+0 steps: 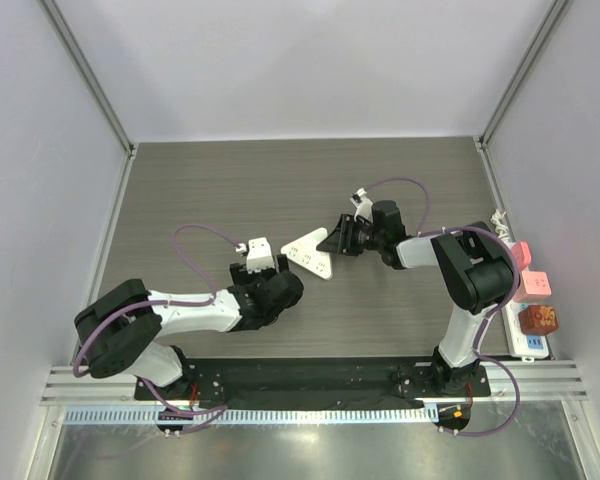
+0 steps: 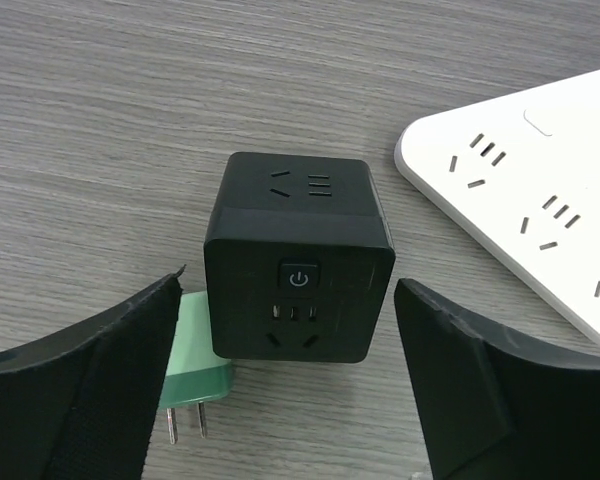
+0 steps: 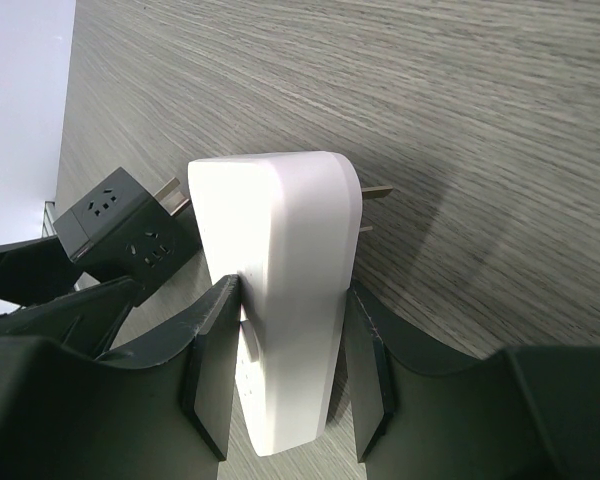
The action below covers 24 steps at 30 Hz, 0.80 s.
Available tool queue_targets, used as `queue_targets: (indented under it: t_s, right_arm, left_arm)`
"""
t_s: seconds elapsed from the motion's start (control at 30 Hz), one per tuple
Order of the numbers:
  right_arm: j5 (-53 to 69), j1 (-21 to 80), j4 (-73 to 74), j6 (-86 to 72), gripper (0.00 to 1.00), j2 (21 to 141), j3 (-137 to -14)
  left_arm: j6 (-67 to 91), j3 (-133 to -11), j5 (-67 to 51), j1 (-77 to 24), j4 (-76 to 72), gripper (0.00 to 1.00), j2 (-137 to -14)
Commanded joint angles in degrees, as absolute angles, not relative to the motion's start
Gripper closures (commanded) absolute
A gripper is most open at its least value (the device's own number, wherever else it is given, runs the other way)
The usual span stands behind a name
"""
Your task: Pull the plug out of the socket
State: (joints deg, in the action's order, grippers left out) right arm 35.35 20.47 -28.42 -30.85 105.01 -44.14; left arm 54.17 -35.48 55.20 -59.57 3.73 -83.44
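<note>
Nearest, the left gripper (image 2: 290, 300) has its fingers (image 2: 110, 380) spread wide on either side of the black cube socket (image 2: 298, 255), touching neither side of it. The cube sits on the worktop (image 1: 230, 190) with its button face towards that wrist. The green plug (image 2: 202, 365) lies flat against the cube's lower left corner, half hidden by the left finger. Its long axis runs towards the wrist camera, and its two bare prongs point that way, in no socket.

Just beyond, the white socket block (image 1: 310, 253) lies socket face up, clamped between the right gripper's (image 3: 290, 290) fingers (image 3: 212, 370). In the right wrist view the cube's own prongs point at the block. Far right, a power strip (image 1: 528, 345) carries a pink plug (image 1: 528, 275) and a brown plug (image 1: 538, 318).
</note>
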Motion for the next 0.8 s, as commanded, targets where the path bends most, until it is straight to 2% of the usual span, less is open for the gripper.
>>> queue_targets:
  t_s: [0.0,0.07,0.23,0.5,0.77]
  right_arm:
    - [28.3,20.21,-22.5,-26.1,0.99,107.58,-43.33]
    - [28.39,20.21,-22.59,-26.28,0.99,107.58,-43.33]
    - [28.21,20.21,-22.5,-26.19,0.99,107.75,-43.42]
    - [28.91,20.13,-23.2,-27.07,0.99,107.58,-43.24]
    - [26.99,20.3,-23.11,-26.72,0.99,107.23,-42.8]
  left_arm:
    - [56.43,-35.77,56.6,-59.85,4.39,0.11,-80.34]
    - [56.34,-35.42,55.99,-59.85,4.39,0.07,-79.37]
    - [54.76,-35.25,53.71,-59.85,4.66,0.03,-75.86]
    - [52.12,-34.98,50.28,-59.85,7.73,0.0,-67.24]
    - [52.38,-27.25,44.66,-59.85,2.2,0.0,-61.8]
